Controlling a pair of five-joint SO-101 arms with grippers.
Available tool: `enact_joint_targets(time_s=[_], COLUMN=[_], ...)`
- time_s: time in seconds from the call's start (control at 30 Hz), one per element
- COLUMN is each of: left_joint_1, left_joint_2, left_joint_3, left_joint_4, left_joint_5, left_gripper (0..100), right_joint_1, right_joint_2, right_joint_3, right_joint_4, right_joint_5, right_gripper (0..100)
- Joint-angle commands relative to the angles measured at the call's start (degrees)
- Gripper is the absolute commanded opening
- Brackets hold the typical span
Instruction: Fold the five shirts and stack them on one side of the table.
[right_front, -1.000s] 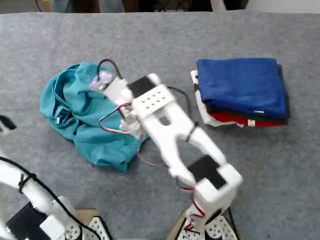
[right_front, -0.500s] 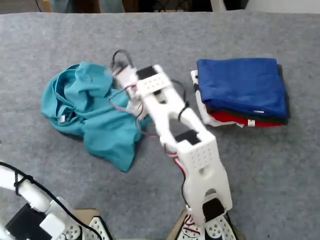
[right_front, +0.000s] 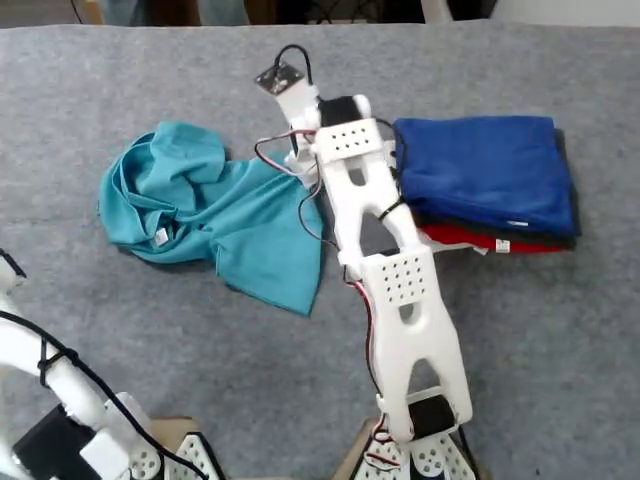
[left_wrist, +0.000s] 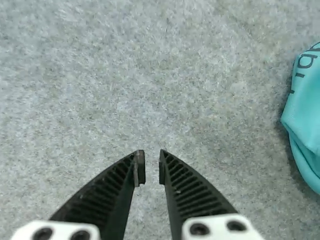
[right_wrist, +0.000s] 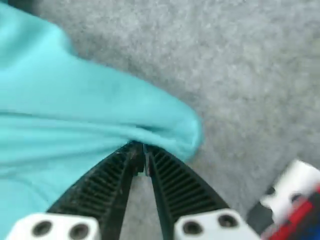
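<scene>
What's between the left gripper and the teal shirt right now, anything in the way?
The stretch is bare: the left wrist view shows plain grey table cover between the left gripper and the teal shirt.

Bare table (right_front: 150, 70) runs wide along the far side and down the left edge, open to a pass. The teal shirt (right_front: 215, 225) sprawls left of centre, and the stack (right_front: 485, 185) fills the right. The right arm (right_front: 385, 270) lies between them from the near edge to the far middle, blocking that gap. The near right is open. The left arm (right_front: 50, 390) crowds the near-left corner. Bare table lies under the left gripper (left_wrist: 148, 167), with the shirt's edge near.
</scene>
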Motion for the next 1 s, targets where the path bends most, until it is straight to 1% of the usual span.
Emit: enact_joint_targets(time_s=[0.0, 0.1, 0.2, 0.43, 0.57, 0.63, 0.7, 0.77, 0.97], left_joint_1=[0.5, 0.5, 0.5, 0.0, 0.0, -0.1, -0.1, -0.9, -4.2], left_joint_2=[-1.4, -1.4, -1.3, -1.3, -1.7, -1.9, -1.9, -1.9, -1.8], left_joint_3=[-0.2, -0.2, -0.2, -0.1, -0.1, 0.3, 0.8, 1.2, 1.3], left_joint_4=[-0.5, -0.5, -0.4, -0.2, -0.1, -0.1, 0.0, 0.7, 1.9], left_joint_5=[-0.3, -0.3, -0.3, -0.3, -0.3, -0.3, -0.3, -0.4, -0.4], left_gripper=[8, 8, 8, 8, 7, 7, 7, 7, 8], right_joint_1=[0.5, 0.4, -0.3, -0.4, -0.3, -0.4, -1.0, -2.0, -6.3], right_joint_2=[-0.7, -0.7, -1.1, -6.7, -10.3, -12.6, -16.0, -21.0, -37.9], right_joint_3=[-9.7, -14.0, -14.7, -14.4, -14.3, -13.4, -9.3, -2.1, 29.7], right_joint_4=[7.5, 11.1, 12.4, 12.4, 12.4, 12.5, 12.5, 12.5, 12.2], right_joint_5=[1.4, 4.3, 4.0, -4.9, -12.7, -15.0, -16.4, -17.8, -25.7], right_gripper=[1.5, 1.5, 1.5, 1.5, 1.5, 1.5, 1.5, 1.5, 1.5])
